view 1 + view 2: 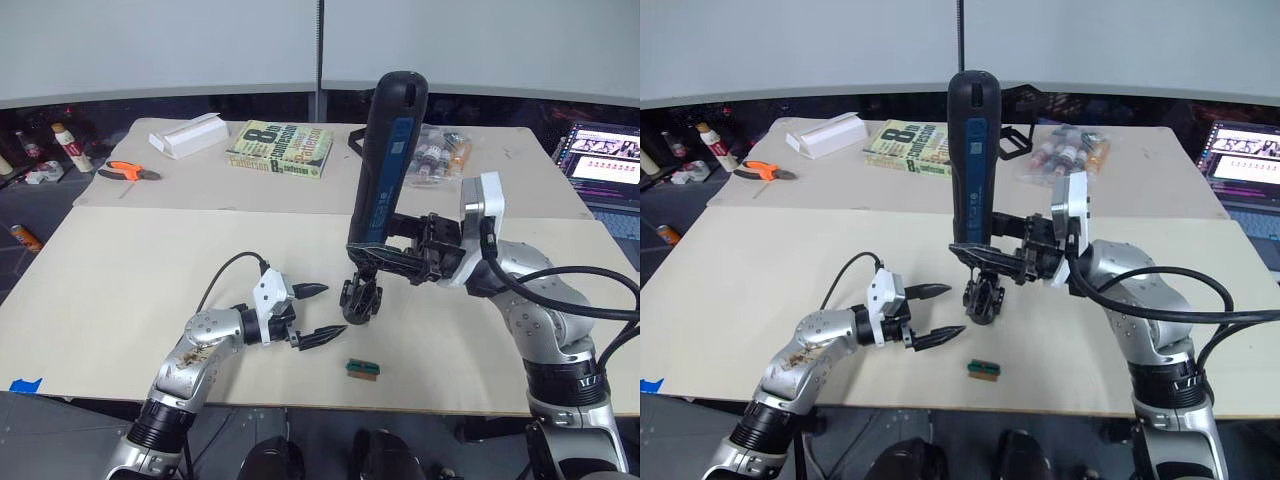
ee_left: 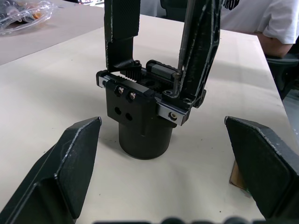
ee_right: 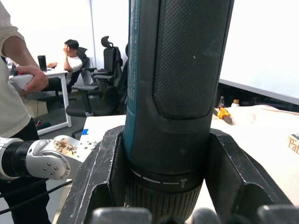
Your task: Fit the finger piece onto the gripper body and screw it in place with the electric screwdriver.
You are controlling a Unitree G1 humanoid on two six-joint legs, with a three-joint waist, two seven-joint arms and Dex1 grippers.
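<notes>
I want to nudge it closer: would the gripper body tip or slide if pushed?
Probably slide if pushed low: the gripper body stands on a round, flat base on the smooth table. Pushed high, it may tip, since tall fingers rise above that narrow base. The screwdriver bit bearing on it may resist.

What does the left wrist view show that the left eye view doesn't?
The left wrist view alone shows the screwdriver's thin metal bit reaching a screw on top of the gripper body, plus a person's white sleeve. The left eye view shows the whole electric screwdriver upright in the right gripper, a book and pliers. Both show the open left gripper.
</notes>
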